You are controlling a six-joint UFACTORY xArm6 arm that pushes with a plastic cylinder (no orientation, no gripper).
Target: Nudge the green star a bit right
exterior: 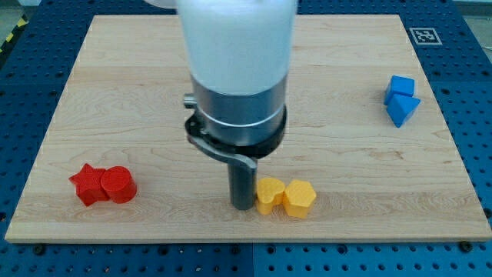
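No green star shows in the camera view; the wide arm body (237,77) hides the middle of the board. My tip (243,206) rests on the wooden board (154,92) near the view's bottom centre. It touches the left side of a yellow heart-like block (268,195). A yellow hexagonal block (300,198) sits right against that block on its right.
A red star (88,185) and a red cylinder (118,185) touch each other at the view's bottom left. Two blue blocks, a cube (400,85) and a wedge-like one (403,108), sit together at the right edge.
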